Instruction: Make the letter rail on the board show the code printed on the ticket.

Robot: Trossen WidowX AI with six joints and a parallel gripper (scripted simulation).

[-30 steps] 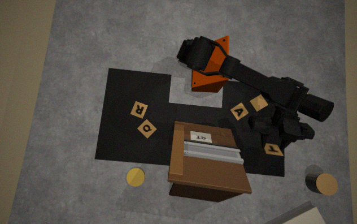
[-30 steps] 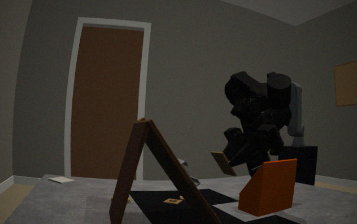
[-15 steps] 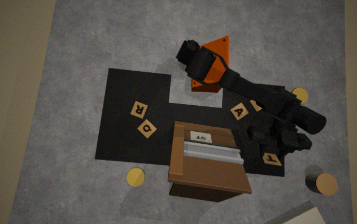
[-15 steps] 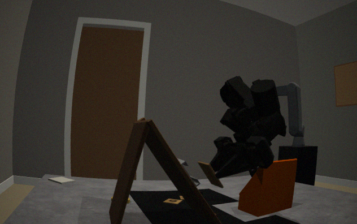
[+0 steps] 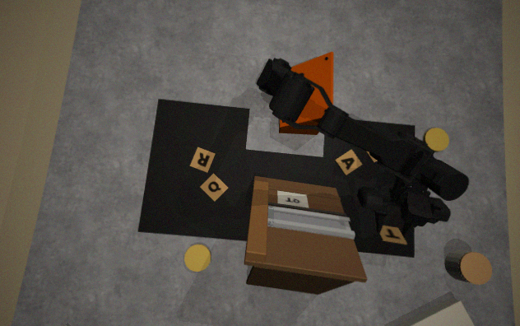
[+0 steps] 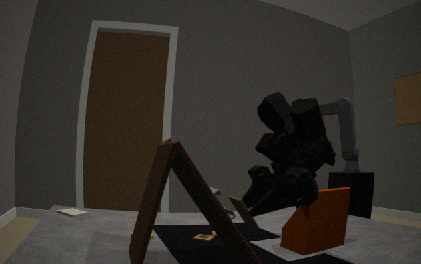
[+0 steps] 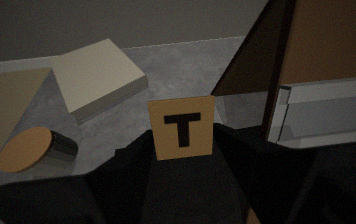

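Observation:
My gripper is shut on the T tile, its letter upright in the wrist view. The tile is in the air, tilted, off the right, open end of the rail, not touching it. No tile shows in the rail on the sloping board. The ticket is above the rail; its small print seems to hold Q and T. The R tile, Q tile and A tile lie flat. Another tile is mostly hidden by the arm.
An orange wedge block stands behind the black mat. Yellow discs lie left of the board and at the right. A tan-topped cylinder and a pale box are beyond the gripper.

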